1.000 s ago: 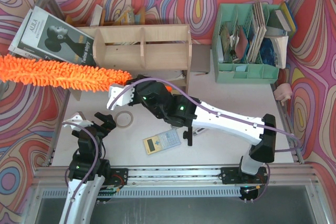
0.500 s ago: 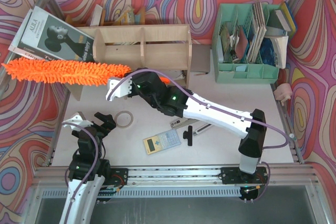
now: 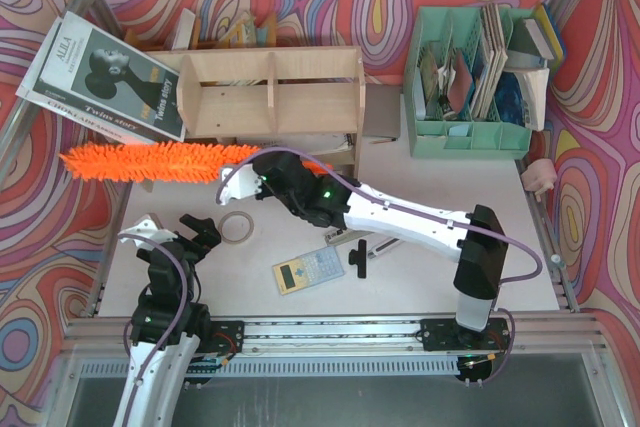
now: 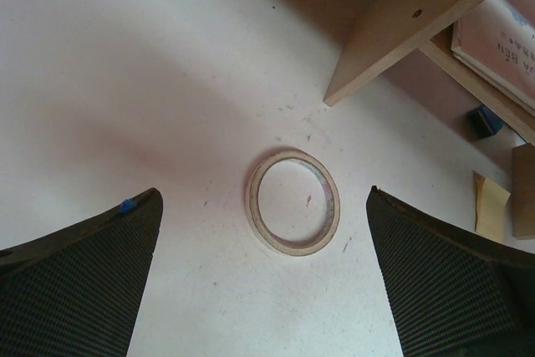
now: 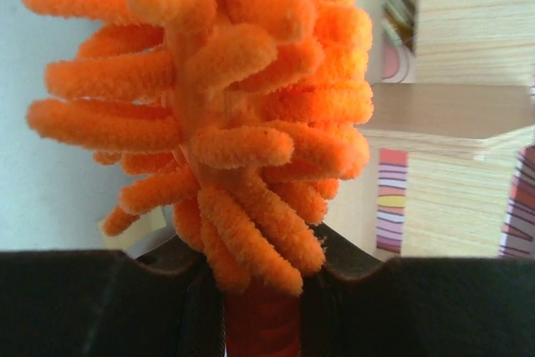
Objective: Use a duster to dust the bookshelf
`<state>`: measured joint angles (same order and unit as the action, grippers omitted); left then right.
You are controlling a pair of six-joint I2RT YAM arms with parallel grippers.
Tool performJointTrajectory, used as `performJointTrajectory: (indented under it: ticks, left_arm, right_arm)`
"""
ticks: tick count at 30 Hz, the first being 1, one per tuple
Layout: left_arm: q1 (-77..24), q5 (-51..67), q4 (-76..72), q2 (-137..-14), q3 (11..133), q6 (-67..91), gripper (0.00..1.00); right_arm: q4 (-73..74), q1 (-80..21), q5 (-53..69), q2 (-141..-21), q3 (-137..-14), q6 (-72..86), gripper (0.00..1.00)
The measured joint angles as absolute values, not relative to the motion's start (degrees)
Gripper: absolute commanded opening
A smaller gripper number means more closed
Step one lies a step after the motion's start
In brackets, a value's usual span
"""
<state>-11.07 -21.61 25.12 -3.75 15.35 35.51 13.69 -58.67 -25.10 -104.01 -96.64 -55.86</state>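
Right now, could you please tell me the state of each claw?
Left claw: open, holding nothing.
Right claw: closed on the duster.

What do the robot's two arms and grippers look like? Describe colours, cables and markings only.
The left arm and right arm have white shells, black joints and a looping purple cable each; green lights glow on the right one. The left gripper and right gripper have dark fingers.
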Motion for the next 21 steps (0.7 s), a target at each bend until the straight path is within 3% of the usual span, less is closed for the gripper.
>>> performJointTrajectory:
  ticks: [7,21]
  left_arm:
    - [-11.1,-21.4,25.1,-3.8,15.3,35.5,0.99]
    - [-11.1,-21.4,25.1,-3.9,15.3,35.5,0.99]
  right_arm:
    - [15.3,-58.5,-26.5,-103.4,-93.4,-54.9,0.0]
    - [16.9,-63.9,-27.0,-103.2,-100.2,-55.7,0.0]
